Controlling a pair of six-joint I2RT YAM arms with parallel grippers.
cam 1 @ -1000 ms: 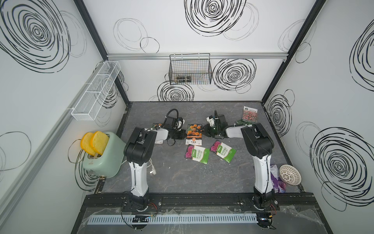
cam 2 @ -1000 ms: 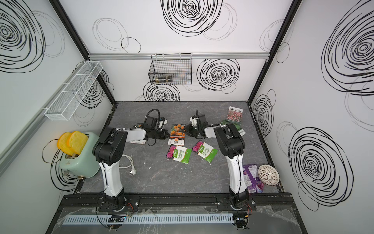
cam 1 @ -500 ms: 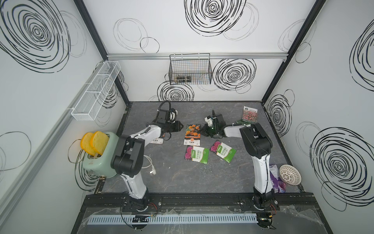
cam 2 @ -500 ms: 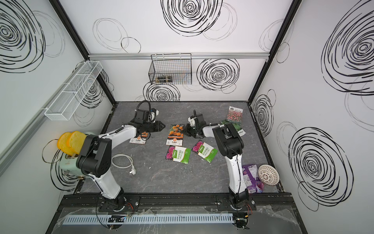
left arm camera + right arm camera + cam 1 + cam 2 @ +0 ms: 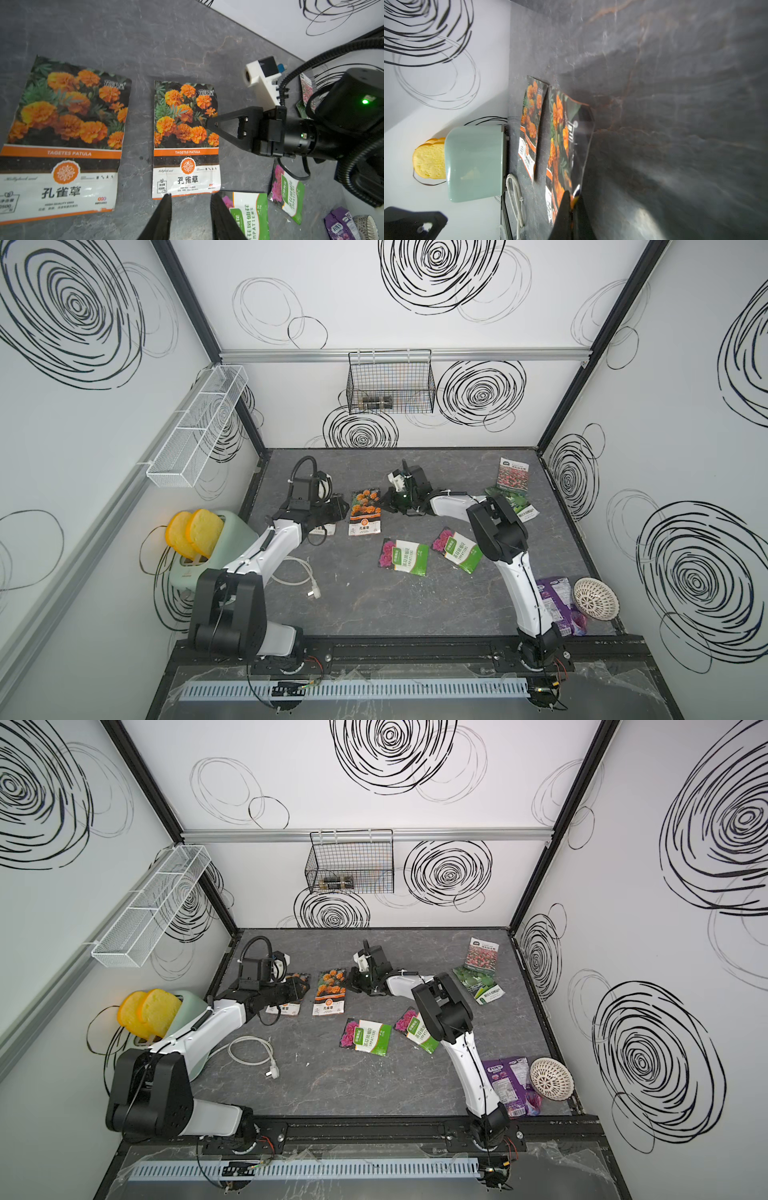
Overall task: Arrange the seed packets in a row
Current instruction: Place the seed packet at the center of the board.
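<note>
Read the table [image 5: 374, 614] from above as a clock, with twelve at the back wall.

The right pincer [image 5: 207, 123] sits just short of centre toward twelve. Its tips are pressed together on the edge of the first orange-flower packet [image 5: 365, 512], and the right wrist view shows a sliver of orange wrapper between them. That packet lies flat at the pincer's nine o'clock.

Further toward nine, the left pincer [image 5: 191, 196] hangs with its fingers spread and nothing between them. It is above the second orange-flower packet [image 5: 62, 135], which lies flat beside the first with a strip of bare table between them.

- **Six and four o'clock of the right pincer:** two green-white packets with pink flowers [image 5: 404, 556] [image 5: 457, 551], both tilted.
- **Three o'clock:** the green-fruit packet [image 5: 519, 506], partly hidden by the right arm.
- **Two o'clock:** the red-pink flower-field packet [image 5: 514, 475], near the back corner.
- **Table's four o'clock corner:** a purple snack pouch [image 5: 509, 1085] touching a white perforated bowl [image 5: 550, 1079].
- **Table's eight o'clock edge:** a pale green toaster [image 5: 473, 162] holding two yellow bread slices [image 5: 195, 531], with its white cable [image 5: 249, 1048] looped on the table.
</note>
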